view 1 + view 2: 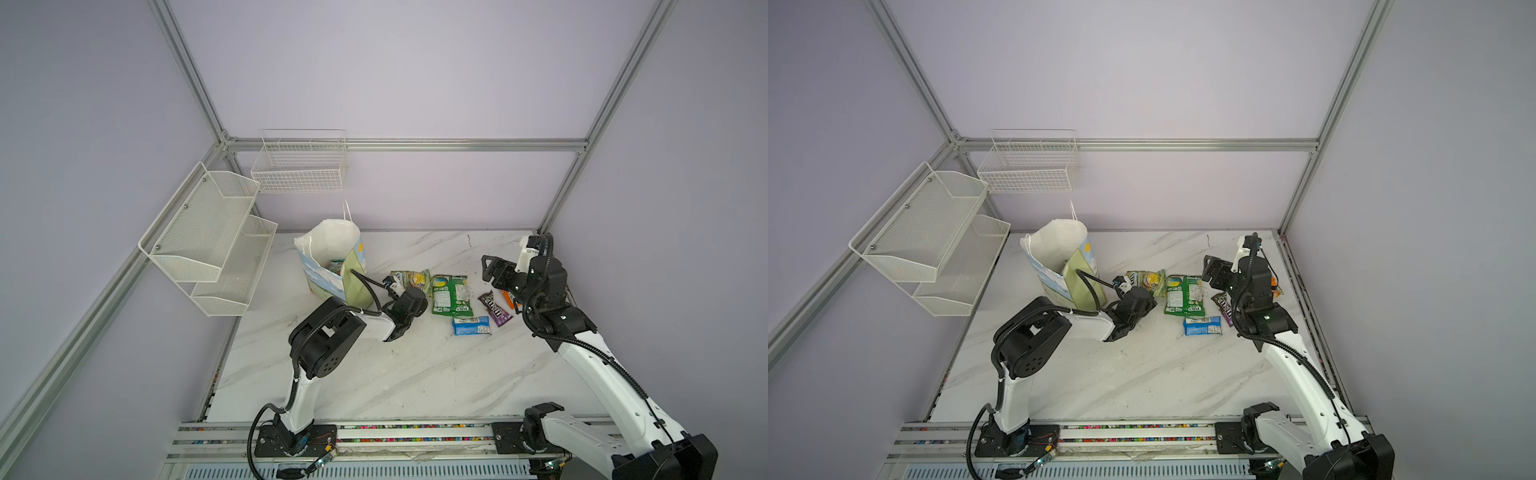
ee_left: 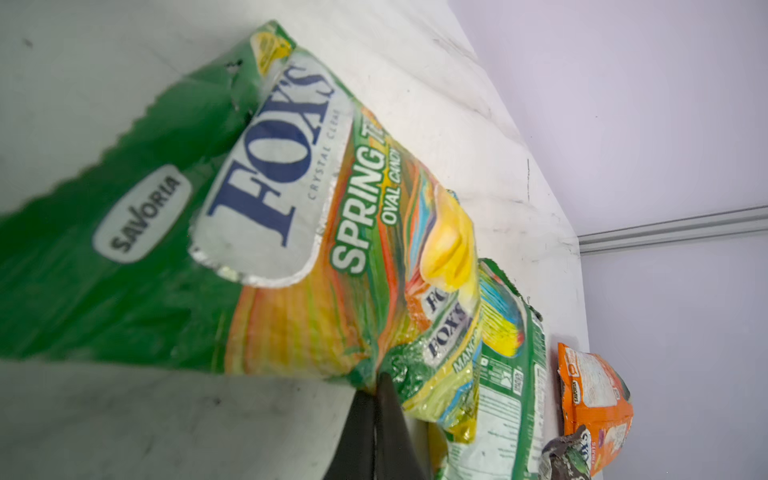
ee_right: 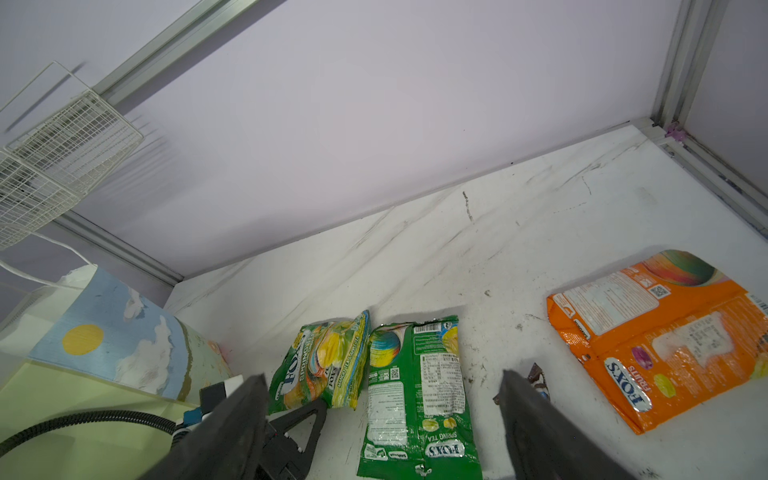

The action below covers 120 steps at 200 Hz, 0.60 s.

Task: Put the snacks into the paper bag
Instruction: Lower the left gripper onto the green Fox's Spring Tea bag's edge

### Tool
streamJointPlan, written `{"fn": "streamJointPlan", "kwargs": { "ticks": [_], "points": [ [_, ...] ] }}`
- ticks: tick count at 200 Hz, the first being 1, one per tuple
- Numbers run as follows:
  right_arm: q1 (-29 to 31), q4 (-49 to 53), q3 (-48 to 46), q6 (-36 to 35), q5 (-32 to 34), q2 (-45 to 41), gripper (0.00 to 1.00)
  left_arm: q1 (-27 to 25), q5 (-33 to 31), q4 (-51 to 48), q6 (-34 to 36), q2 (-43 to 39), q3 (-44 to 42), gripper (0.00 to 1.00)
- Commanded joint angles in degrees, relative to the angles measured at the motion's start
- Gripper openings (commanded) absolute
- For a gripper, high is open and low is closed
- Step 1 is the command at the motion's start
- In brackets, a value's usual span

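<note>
**Now clamped: left gripper (image 2: 379,384) pinches green packet (image 1: 411,279)**

The green packet lies on the table (image 1: 415,374) just right of the bag (image 1: 328,257), 1 corner pinched between the left gripper's closed jaws. Beside it lie a 2nd green packet (image 1: 451,295), a blue packet (image 1: 471,325), a purple bar (image 1: 494,309) and an orange packet (image 3: 665,340). 1 packet (image 1: 336,264) shows inside the bag. The right gripper (image 3: 384,374) hovers near the bar, jaws wide apart, empty.

Paper bag (image 1: 320,280) upright at the worktop's (image 1: 374,374) far left, mouth open, a snack (image 1: 336,264) visible inside. Rightward in a row: crumpled face-up green packet (image 1: 412,280), back-up green packet (image 1: 449,296), purple bar wrapper (image 1: 495,311), orange packet (image 3: 665,345). Blue packet (image 1: 471,326) lies flat, nearer.
</note>
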<state>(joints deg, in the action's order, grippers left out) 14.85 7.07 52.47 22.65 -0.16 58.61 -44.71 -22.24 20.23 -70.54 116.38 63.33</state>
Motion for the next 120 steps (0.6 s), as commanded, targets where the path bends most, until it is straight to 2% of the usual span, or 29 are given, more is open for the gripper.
{"fn": "streamJointPlan", "kwargs": {
  "ticks": [1, 120],
  "points": [
    [-0.2, -0.7, -0.8, 1.1, -0.5, -1.5, 0.88, -0.7, -1.4, -0.3, 4.4, -3.3, 6.0, 0.0],
    [-0.3, -0.3, -2.1, 2.6, -0.4, -3.2, 0.86, -3.4, -4.8, -3.9, 12.4, -7.6, 8.7, 0.0]
  ]
}}
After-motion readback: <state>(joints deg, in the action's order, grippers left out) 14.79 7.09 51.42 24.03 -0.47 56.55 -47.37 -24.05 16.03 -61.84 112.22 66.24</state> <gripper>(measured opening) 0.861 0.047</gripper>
